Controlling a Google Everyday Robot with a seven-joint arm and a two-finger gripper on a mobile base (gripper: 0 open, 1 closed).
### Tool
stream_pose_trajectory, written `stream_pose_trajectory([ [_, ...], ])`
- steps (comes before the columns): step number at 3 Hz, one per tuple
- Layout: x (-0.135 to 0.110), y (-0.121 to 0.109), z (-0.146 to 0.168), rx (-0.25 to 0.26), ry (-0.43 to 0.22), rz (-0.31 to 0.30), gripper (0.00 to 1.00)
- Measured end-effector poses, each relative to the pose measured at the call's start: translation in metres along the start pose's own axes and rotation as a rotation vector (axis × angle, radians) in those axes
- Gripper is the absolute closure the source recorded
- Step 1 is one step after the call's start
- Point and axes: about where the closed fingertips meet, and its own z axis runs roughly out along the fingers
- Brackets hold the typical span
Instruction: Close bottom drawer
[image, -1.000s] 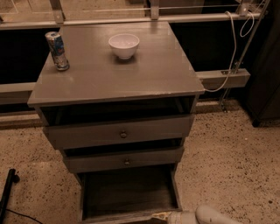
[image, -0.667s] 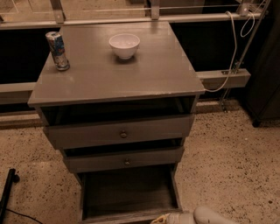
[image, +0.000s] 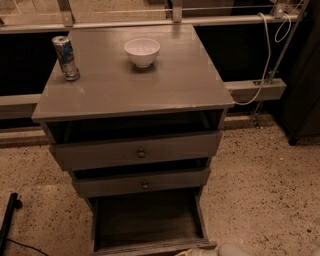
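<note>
The bottom drawer (image: 147, 220) is the narrowest of three grey-brown drawers and stands pulled far out at the bottom of the camera view, its deep plain box empty. Its low front panel (image: 150, 247) lies along the frame's lower edge and its knob is hidden. My gripper (image: 200, 251) shows only as a pale part at the bottom edge, right at the front panel's right end. The wide top drawer (image: 137, 152) and the middle drawer (image: 142, 184) are each open a little.
A drink can (image: 65, 57) and a white bowl (image: 142, 52) stand on the cabinet top (image: 150, 85). A white cable (image: 264, 55) hangs at the right by a rail. A dark bar (image: 7, 220) lies on the speckled floor at the left.
The pale arm and gripper have slid lower, so less of them shows at the bottom edge. The drawers have not visibly moved.
</note>
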Motion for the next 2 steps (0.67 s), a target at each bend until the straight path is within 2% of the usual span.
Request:
stream_pose_trajectory([
  [1, 0.02, -0.015, 0.015, 0.095, 0.041, -0.007, 1.0],
  [2, 0.022, -0.038, 0.02, 0.157, 0.06, -0.026, 1.0],
])
